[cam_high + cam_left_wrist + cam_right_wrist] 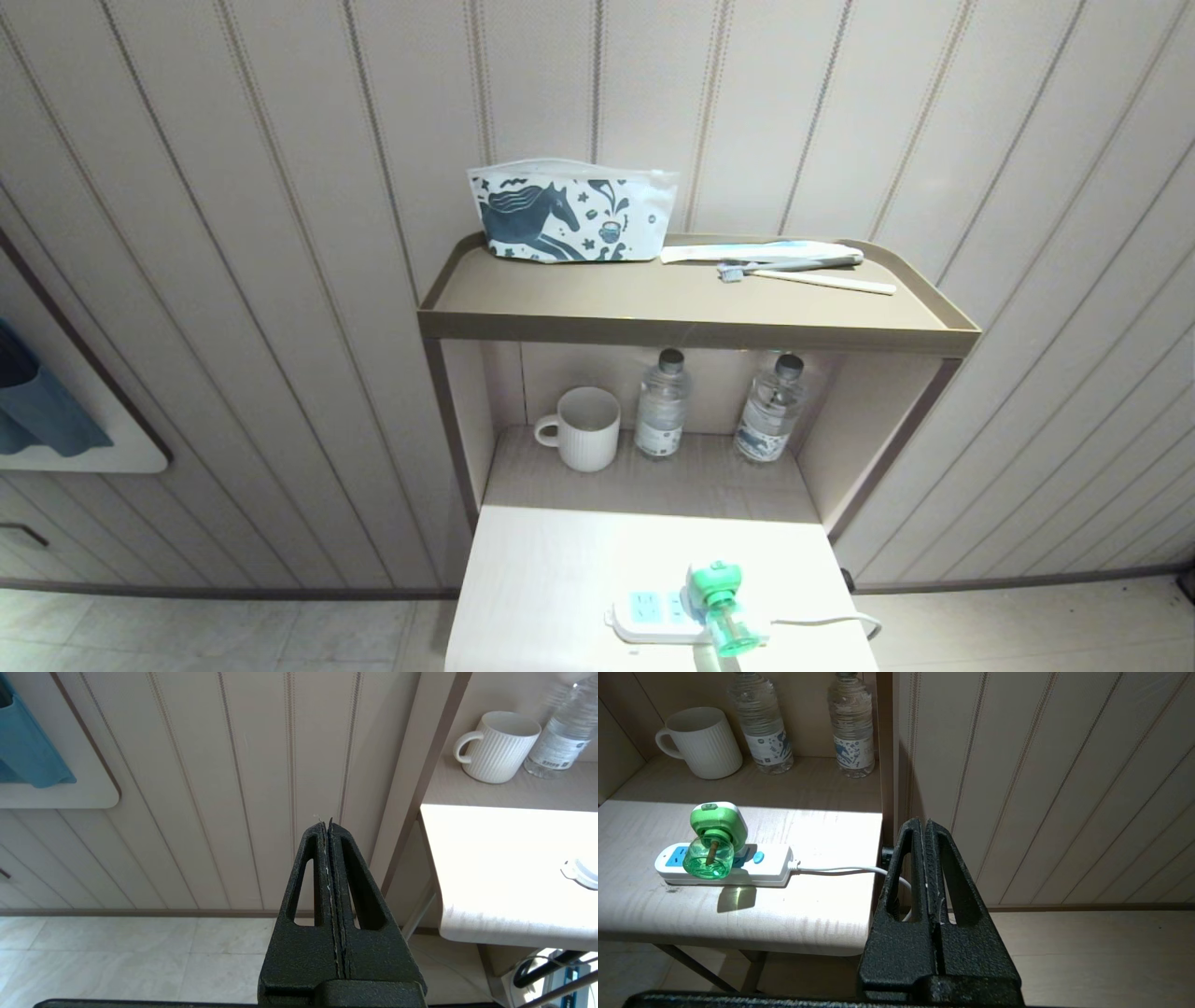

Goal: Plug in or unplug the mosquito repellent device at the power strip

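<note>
Two grippers catalogued, neither near the work. Left gripper (pixel 329 826): fingers pressed together, holding nothing, hanging off to the side of the table (pixel 490 896) over floor tiles and facing the panelled wall; judged parked. Right gripper (pixel 927 828): fingers likewise closed flat against each other and empty, sitting off the table's other edge, well apart from the device. Item of the task, mosquito repellent device (pixel 717 597): green-and-white head with translucent green bottle, seated in the power strip (pixel 653 616) at a socket toward its cord end, so it appears plugged in; plugging in is therefore the likely job, already done. Power strip: lies flat near the table's front edge, blue socket faces up, thin white cord (pixel 840 870) running off the table edge toward the right gripper's side, probably to a wall outlet out of sight. Recessed shelf behind: ribbed white mug (pixel 583 429) and two clear water bottles (pixel 663 406), standing upright against the back, clear of the work. Top shelf (pixel 691 331): horse-print pouch (pixel 569 219) and toothbrush (pixel 803 275), stored out of reach of the task.
</note>
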`<state>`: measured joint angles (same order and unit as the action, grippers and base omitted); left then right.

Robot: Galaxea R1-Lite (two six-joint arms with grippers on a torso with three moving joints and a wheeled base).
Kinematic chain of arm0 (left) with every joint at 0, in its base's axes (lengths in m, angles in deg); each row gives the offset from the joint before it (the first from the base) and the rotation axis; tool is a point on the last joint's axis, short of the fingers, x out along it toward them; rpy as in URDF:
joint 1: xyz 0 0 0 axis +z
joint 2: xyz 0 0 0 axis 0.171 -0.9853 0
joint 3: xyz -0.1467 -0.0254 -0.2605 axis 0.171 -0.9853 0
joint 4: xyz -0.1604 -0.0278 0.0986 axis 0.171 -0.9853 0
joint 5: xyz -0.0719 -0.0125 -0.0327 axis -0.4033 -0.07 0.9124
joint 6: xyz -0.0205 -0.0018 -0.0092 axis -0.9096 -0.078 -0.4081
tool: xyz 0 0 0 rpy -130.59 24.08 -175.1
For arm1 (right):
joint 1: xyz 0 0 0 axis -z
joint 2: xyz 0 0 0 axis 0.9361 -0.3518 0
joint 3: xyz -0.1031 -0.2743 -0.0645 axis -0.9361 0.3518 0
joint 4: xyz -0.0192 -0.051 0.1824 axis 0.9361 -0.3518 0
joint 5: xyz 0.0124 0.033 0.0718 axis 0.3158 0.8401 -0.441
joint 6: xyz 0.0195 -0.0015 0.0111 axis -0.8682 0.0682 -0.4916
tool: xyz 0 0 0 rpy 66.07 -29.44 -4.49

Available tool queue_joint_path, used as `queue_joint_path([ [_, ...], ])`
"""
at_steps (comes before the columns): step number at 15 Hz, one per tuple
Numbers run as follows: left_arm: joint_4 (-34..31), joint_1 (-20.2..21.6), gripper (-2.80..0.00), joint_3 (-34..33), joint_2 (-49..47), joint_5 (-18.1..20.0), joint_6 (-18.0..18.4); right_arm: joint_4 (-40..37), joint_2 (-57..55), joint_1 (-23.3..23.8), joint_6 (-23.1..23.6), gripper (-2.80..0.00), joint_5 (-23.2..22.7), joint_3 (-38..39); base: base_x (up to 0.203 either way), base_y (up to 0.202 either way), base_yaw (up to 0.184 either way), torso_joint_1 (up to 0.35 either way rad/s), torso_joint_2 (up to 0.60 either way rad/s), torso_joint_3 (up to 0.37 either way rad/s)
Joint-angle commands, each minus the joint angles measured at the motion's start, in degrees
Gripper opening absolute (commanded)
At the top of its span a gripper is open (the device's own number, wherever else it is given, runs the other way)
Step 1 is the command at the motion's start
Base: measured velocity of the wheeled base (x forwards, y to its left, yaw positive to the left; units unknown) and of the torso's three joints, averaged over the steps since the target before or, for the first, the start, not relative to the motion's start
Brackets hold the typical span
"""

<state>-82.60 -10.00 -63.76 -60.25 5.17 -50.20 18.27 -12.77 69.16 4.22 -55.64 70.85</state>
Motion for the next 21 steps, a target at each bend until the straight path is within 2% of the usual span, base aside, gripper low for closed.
queue_joint_path([
  [1, 0.0, 0.0, -2.8, 0.0, 0.0, 0.0, 0.0, 0.0, -0.1, 0.1, -0.1, -2.8, 0.1, 0.0, 0.0, 0.0, 0.0, 0.0, 0.0, 0.0],
  [21, 0.0, 0.0, -2.8, 0.0, 0.0, 0.0, 0.0, 0.0, 0.0, 0.0, -0.1, -2.8, 0.1, 0.0, 0.0, 0.0, 0.0, 0.0, 0.0, 0.0],
])
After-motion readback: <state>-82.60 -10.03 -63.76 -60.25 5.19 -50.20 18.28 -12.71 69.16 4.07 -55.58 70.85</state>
